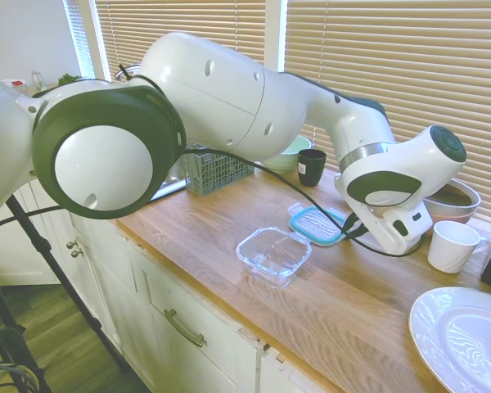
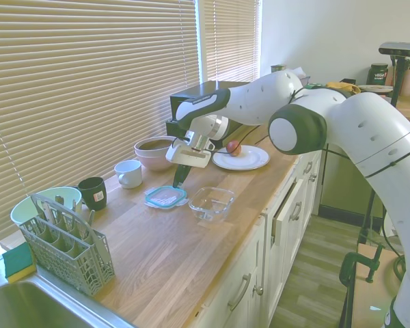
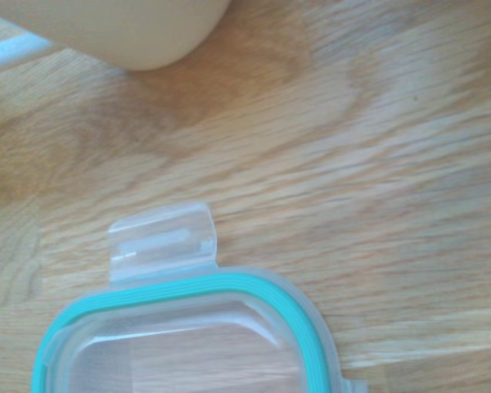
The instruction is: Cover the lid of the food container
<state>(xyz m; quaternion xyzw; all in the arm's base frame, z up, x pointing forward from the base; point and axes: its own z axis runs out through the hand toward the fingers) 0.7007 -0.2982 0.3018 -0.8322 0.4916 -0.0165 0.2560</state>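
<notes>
The wooden countertop [image 2: 191, 253] runs the full length of the scene, cabinet fronts below and closed blinds [image 2: 82, 89] behind. The white Franka arm [image 2: 342, 123] reaches in across it, wrist bent down over the middle of the counter. In the second exterior view, a grey cutlery basket [image 2: 68, 249] sits at seven o'clock from the task items, with a pale green bowl [image 2: 44, 201] behind it and a black mug [image 2: 93, 192] just beside that. At one o'clock lies a white plate [image 2: 249, 158] carrying a reddish fruit [image 2: 233, 147]; a brown-filled bowl [image 2: 154, 152] and a white cup [image 2: 129, 173] stand along the window side.

Now the food container [image 2: 211, 202]: clear, square, open and upright near the counter's front edge. The lid [image 2: 165, 197], teal-rimmed, lies flat on the wood just beside it, at about nine o'clock, apart from it. The gripper [image 2: 180, 179] comes down right at the lid's far edge, at roughly one o'clock of it. Its fingers show only as a dark shape; spread or pinched, I cannot tell. In the wrist view, one clear snap tab [image 3: 162, 241] juts from the lid's top edge.
</notes>
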